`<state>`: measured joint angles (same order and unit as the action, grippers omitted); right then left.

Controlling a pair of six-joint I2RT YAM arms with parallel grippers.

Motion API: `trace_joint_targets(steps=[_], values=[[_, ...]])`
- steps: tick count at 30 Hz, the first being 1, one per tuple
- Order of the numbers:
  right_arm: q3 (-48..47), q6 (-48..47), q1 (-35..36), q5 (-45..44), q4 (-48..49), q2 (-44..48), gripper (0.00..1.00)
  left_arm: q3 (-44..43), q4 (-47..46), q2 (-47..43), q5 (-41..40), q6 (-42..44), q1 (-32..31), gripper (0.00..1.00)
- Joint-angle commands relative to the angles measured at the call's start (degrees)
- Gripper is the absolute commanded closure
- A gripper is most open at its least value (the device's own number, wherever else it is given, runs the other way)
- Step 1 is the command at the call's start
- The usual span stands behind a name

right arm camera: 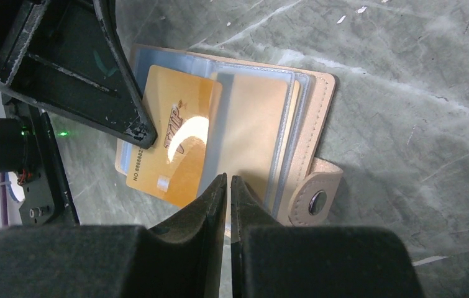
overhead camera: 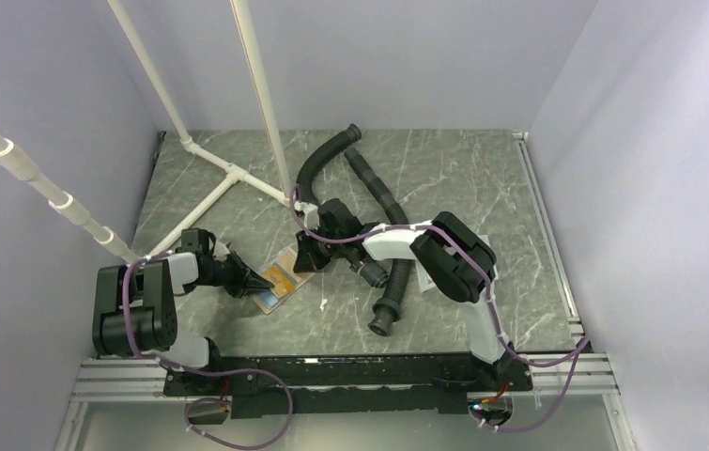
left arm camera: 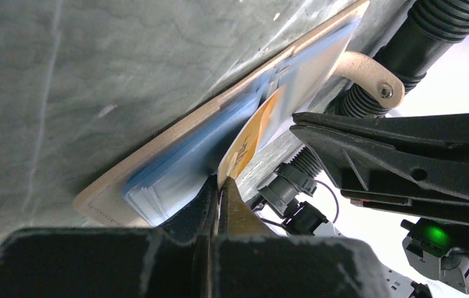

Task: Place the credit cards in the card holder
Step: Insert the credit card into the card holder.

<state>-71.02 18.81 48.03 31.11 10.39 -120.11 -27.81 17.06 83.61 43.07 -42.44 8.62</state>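
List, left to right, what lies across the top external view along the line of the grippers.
Left gripper → card holder → right gripper → black corrugated hose

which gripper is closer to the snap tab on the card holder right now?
Right. The right gripper is at the card holder edge, just beside the snap tab. The left gripper sits at the gold card, on the holder's opposite side.

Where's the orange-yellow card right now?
Top view, left of centre: orange-yellow card at the mouth of a sleeve of the open card holder, its outer edge pinched by the left gripper.
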Motion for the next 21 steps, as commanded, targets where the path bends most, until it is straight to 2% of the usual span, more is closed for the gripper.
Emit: trace_joint_targets(steps=[1, 12, 18, 21], values=[[-0.55, -1.85, -0.48, -0.97, -2.24, -2.05, 0.91, -2.42, 5.3, 4.02, -8.38, 2.37, -0.26, 1.0], [-1.23, -1.84, -0.57, -0.69, -2.72, -2.82, 0.9, -6.15, 6.67, 4.38, -10.66, 5.77, -0.28, 1.0], [-1.79, -1.33, -0.53, -0.27, -3.65, -1.66, 0.76, -7.19, 6.95, 5.16, -12.09, 6.92, -1.0, 1.0], [-2.83, -1.33, -0.64, -1.23, -5.84, -0.61, 0.72, -7.44, 6.63, 5.48, -11.66, 7.37, -1.52, 1.0]])
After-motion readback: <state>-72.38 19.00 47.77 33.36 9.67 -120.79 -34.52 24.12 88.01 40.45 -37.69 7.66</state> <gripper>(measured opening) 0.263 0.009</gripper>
